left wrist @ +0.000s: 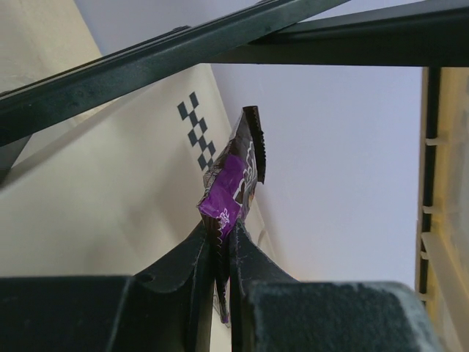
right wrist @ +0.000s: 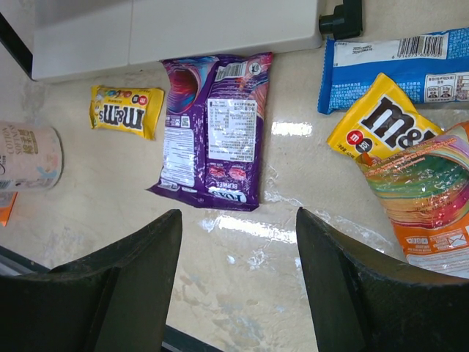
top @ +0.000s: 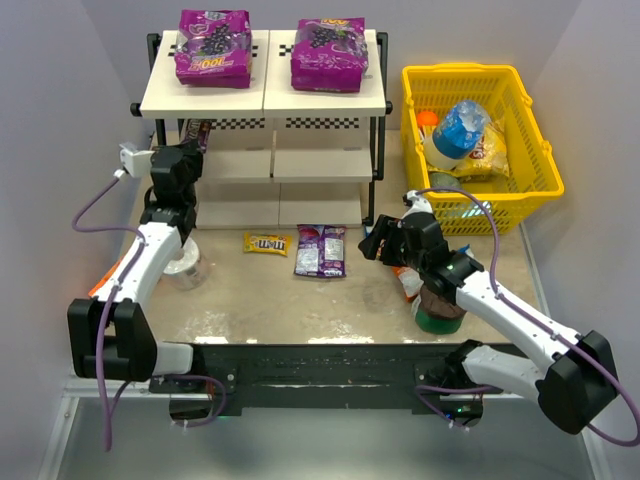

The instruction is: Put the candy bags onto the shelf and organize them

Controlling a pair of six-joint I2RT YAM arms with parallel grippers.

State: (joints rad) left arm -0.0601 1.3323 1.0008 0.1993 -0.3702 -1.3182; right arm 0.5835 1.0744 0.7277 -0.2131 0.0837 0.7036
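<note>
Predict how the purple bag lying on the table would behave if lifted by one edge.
The purple bag looks like thin glossy film, so it would probably sag and might slip. Lying flat and slim, it seems light; pushed, it should slide, not roll.

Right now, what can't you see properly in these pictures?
Small dark-purple glossy packet: left wrist view, lower end hidden inside the shut left gripper.
Blue glossy packet: right wrist view, cut off by the right edge.
Orange rainbow-striped glossy packet: right wrist view, cut off by the right edge; top view, mostly hidden under the right arm.
</note>
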